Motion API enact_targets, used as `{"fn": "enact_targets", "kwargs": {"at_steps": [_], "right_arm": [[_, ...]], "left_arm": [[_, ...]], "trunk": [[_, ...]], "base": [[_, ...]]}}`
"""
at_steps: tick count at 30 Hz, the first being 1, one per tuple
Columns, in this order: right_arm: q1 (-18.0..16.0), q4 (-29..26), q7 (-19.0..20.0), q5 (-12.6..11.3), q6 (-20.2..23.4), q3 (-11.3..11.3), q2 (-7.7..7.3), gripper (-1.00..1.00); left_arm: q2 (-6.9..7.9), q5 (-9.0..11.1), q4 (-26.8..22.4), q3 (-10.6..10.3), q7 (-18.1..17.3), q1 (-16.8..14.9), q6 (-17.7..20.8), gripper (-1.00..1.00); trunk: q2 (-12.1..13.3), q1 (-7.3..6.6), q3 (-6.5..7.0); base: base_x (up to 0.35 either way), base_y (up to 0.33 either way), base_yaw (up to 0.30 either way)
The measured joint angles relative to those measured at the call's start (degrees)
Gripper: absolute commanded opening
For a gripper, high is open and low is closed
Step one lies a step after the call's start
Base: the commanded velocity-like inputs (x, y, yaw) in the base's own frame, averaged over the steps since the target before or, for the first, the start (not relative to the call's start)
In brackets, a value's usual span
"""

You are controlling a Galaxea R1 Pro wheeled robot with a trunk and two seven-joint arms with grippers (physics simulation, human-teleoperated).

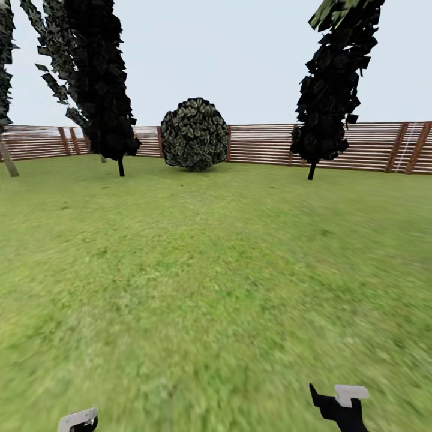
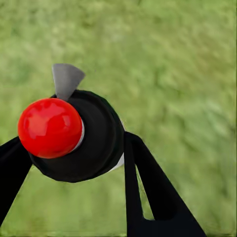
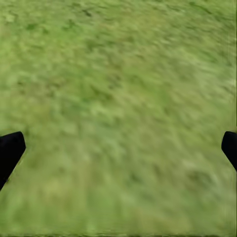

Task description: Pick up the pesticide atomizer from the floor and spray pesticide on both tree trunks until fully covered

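Grass covers most of the head view: a wide green lawn, blurred and mottled, ringed at the far side by a brown fence of horizontal wooden slats. In front of the fence stand two dark, narrow cypress-like trees, each on a thin trunk, with a round leafy bush between them. At the far left edge a slanted grey-brown trunk is cut off by the frame, so what it belongs to cannot be told.

The pesticide atomizer sits in the left wrist view, between the fingers of the left gripper. It shows as a rounded black body with a glossy red ball-shaped cap facing the camera, a thin white ring behind the cap and a small grey wedge-shaped part jutting from its far side. The black fingers press against both flanks of the body, closed around it; the rest of the atomizer is hidden behind its own bulk, over blurred grass.

The right gripper hangs over bare lawn with its fingers spread wide to the edges of the right wrist view, holding nothing. In the head view both arms are cut off at the bottom edge: a pale piece of the left arm, and the right gripper's black and white parts.
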Motion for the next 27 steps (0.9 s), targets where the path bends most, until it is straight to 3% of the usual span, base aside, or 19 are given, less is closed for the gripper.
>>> {"fn": "enact_targets", "kwargs": {"at_steps": [6, 27], "right_arm": [[0.02, -0.08, -0.04, 0.00, -0.05, 0.01, 0.81, 1.00], [0.01, -0.09, -0.05, 0.09, -0.02, 0.00, 0.87, 1.00]], "left_arm": [[0.00, 0.00, 0.00, 0.00, 0.00, 0.00, 0.00, -1.00], [0.00, 0.00, 0.00, 0.00, 0.01, -0.02, 0.00, -1.00]], "trunk": [[0.00, 0.00, 0.02], [0.00, 0.00, 0.02]], "base": [[-0.282, 0.184, 0.280], [-0.282, 0.182, 0.281]]}}
